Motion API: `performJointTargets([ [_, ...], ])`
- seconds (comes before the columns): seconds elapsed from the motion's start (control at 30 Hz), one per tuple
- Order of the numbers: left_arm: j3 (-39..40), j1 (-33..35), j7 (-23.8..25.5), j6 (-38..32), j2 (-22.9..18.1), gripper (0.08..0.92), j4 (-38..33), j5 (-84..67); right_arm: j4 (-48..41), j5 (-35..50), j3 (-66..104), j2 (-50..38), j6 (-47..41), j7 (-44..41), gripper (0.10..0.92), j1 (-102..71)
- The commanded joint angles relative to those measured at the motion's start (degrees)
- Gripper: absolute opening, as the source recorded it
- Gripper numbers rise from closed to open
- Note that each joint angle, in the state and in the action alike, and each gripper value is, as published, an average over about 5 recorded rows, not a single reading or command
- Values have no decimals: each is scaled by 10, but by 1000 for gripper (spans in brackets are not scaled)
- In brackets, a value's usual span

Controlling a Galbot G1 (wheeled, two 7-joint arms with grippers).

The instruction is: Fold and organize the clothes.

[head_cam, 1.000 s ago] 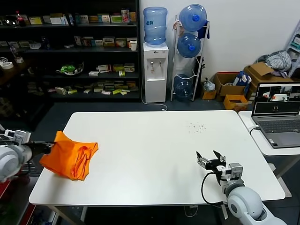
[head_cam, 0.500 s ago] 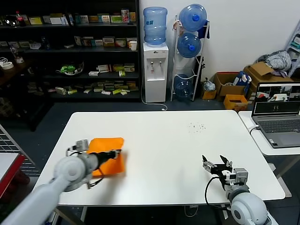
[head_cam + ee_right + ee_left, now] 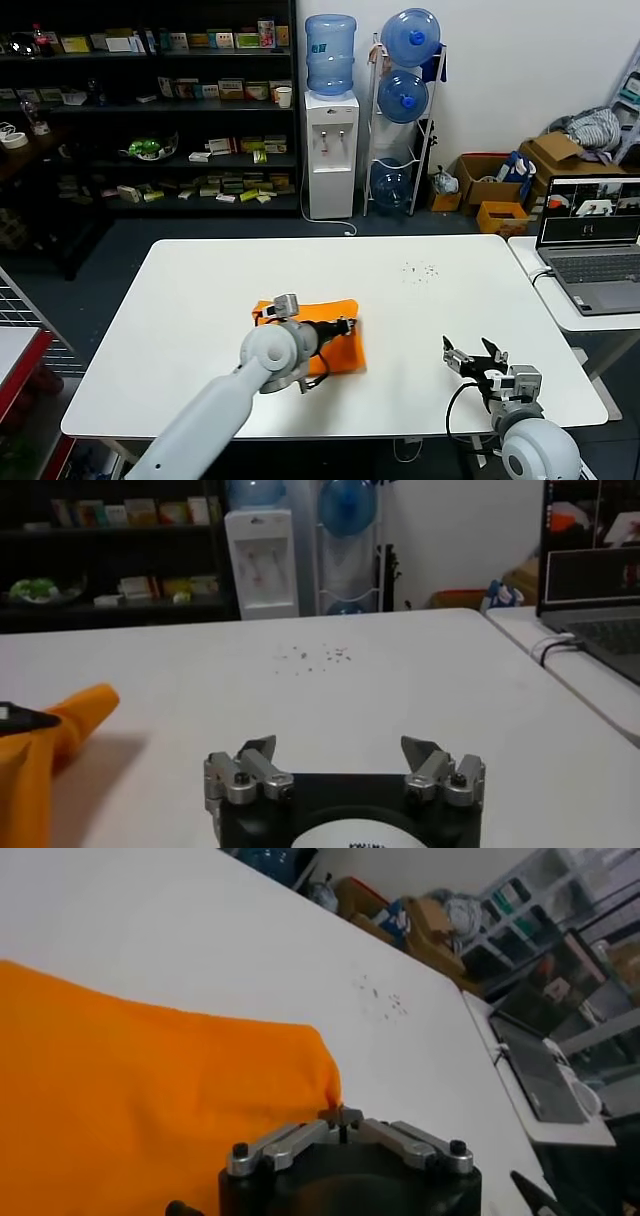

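Note:
The clothes, one bright orange T-shirt (image 3: 340, 352), lie bunched flat on the white table (image 3: 200, 290), a little left of its middle. My left arm reaches across from the near left, and the left gripper (image 3: 347, 324) is shut on the shirt's right-hand edge. In the left wrist view the fingertips (image 3: 340, 1116) pinch a corner of the orange cloth (image 3: 150, 1088). No lettering shows. My right gripper (image 3: 475, 354) rests low near the table's front right, open and holding nothing (image 3: 340, 750). Its view shows the shirt's tip (image 3: 70, 720) off to one side.
An open laptop (image 3: 590, 245) sits on a side table at the right. Small dark specks (image 3: 420, 270) dot the table beyond the middle. Behind the table stand shelves (image 3: 150, 110), a water dispenser (image 3: 330, 150), a bottle rack and cardboard boxes (image 3: 500, 190).
My left arm has swept right, carrying the shirt from the table's left edge to near its middle, where it now lies flatter. The right gripper has drifted slightly right and nearer.

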Motion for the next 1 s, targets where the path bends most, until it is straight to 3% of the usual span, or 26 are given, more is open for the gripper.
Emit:
performJointTargets([
  [0.03, 44, -38, -18, -8, -102, 90, 54, 37, -1, 2, 2, 3, -2, 3, 823, -1],
  [0.5, 37, -34, 2, -8, -103, 96, 64, 76, 2, 4, 4, 0, 12, -10, 823, 0],
  [0.7, -17, -1, 40, -16, -83, 233, 9, 119, 2, -20, 20, 2, 56, -72, 823, -3],
  [0.83, -112, 77, 134, -59, -16, 345, -84, 236, 0, -35, 52, -10, 72, -135, 823, -6],
  [0.93, -204, 193, 259, -171, 59, 432, -141, 394, -18, -44, 86, -19, 113, -190, 823, -16],
  [1.0, -280, 286, 318, -253, 88, 492, -162, 467, -29, -49, 109, -18, 147, -217, 823, -29],
])
